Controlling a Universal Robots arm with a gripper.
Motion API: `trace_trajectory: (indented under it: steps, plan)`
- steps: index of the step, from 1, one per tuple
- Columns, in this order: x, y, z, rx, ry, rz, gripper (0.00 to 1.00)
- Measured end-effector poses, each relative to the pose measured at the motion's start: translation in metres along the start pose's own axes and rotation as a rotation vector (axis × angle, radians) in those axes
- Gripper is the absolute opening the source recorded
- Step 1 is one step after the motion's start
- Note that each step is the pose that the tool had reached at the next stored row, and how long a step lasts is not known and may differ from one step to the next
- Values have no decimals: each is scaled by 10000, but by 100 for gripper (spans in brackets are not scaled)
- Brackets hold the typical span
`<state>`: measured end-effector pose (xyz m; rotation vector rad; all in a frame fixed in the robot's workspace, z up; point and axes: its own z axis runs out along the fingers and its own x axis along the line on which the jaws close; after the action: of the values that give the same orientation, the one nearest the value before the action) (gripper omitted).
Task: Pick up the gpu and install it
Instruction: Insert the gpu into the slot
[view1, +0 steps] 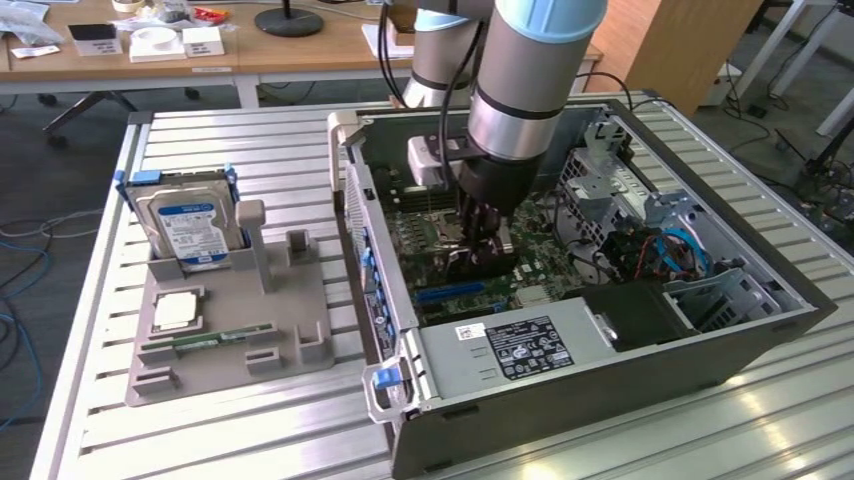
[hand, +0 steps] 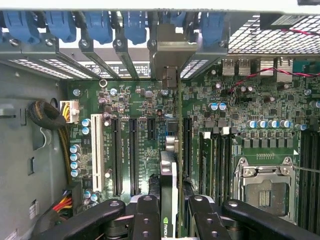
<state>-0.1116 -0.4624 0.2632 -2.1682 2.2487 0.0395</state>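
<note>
The black two-finger gripper, jaws closed on the thin green-board gpu held edge-down above the green motherboard, risks jamming if the card's silver end bracket misses its slot.

Silver arm, pale-blue joint cap, black screw-studded hand.

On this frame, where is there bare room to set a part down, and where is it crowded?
Free: the slatted table in front of the grey holder tray, and the strip between tray and computer case. Crowded: inside the case, where the hand holds the gpu over the motherboard.
</note>
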Motion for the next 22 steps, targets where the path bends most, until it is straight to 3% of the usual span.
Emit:
trace_trajectory:
  steps: [16,22]
  plan:
    - [31,15,67,-1,3,-1,27]
    - [26,15,94,-3,-38,-1,27]
